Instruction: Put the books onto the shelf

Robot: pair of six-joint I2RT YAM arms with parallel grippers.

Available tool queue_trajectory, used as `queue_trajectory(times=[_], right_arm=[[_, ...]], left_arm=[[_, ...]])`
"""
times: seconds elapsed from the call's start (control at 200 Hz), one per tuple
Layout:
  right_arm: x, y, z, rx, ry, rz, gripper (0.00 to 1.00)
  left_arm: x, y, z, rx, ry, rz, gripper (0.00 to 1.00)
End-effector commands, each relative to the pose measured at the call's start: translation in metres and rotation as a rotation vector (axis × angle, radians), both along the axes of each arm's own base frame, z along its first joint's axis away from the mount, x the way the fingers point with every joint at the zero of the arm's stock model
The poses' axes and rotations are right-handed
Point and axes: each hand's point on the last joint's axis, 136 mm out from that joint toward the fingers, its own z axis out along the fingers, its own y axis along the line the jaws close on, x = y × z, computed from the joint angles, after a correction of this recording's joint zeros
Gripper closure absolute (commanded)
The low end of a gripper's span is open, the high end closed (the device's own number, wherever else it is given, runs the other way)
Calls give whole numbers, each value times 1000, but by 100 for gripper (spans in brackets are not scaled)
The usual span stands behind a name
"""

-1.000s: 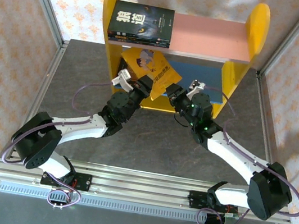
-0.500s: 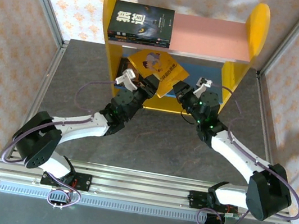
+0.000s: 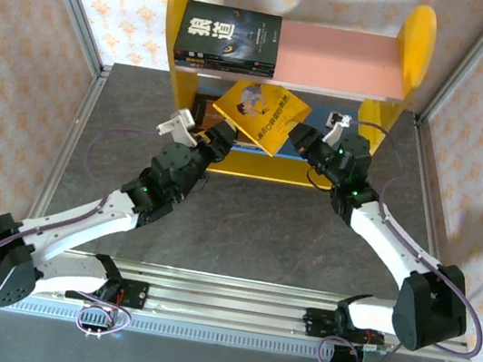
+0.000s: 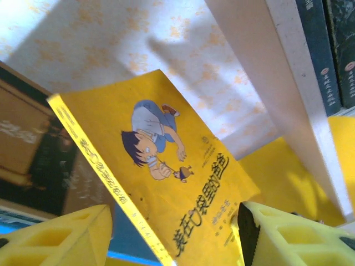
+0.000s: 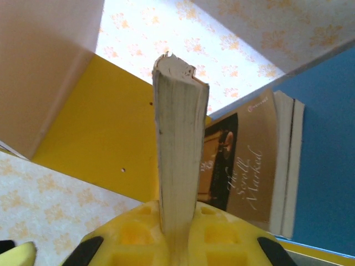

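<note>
The yellow book [image 3: 262, 111] hangs tilted in front of the shelf [image 3: 343, 59], just under its pink upper board. My right gripper [image 3: 296, 136] is shut on the book's right edge; in the right wrist view the page edge [image 5: 178, 144] stands clamped between the yellow fingers [image 5: 138, 233]. My left gripper [image 3: 222, 137] is open at the book's lower left corner. In the left wrist view the cover [image 4: 166, 166] lies between its spread fingers [image 4: 72, 238]. A stack of black books [image 3: 227, 39] lies on the upper board. A brown book [image 5: 249, 160] lies on the blue lower board [image 5: 327, 138].
The shelf's yellow side panels [image 3: 417, 43] stand at either end, the left one close behind my left gripper. Grey table mat [image 3: 252, 229] stretches in front of the shelf. Metal frame posts [image 3: 72, 3] and patterned walls close in the sides.
My left gripper has opened and let go of the yellow book. The right gripper has carried the book up and back toward the shelf. The left arm has drawn back.
</note>
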Motion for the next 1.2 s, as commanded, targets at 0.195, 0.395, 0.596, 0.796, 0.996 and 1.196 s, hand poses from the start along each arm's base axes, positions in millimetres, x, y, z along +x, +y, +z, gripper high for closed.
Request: queue_trajectory(times=[0.195, 0.395, 0.596, 0.796, 0.996, 1.196], right_arm=[[-2, 8, 33, -118, -155, 150, 100], [6, 16, 29, -119, -154, 216, 100], [14, 29, 28, -122, -179, 291, 100], [27, 41, 25, -116, -188, 351, 100], [40, 50, 19, -121, -184, 391, 100], [49, 59, 13, -122, -178, 451, 100]], left_arm=[[-23, 34, -11, 376, 145, 45, 39], [-30, 42, -19, 445, 187, 45, 39], [-36, 46, -22, 478, 195, 28, 38], [-47, 58, -21, 512, 206, 38, 36], [-55, 73, -17, 509, 205, 68, 35], [-58, 80, -19, 514, 217, 81, 35]])
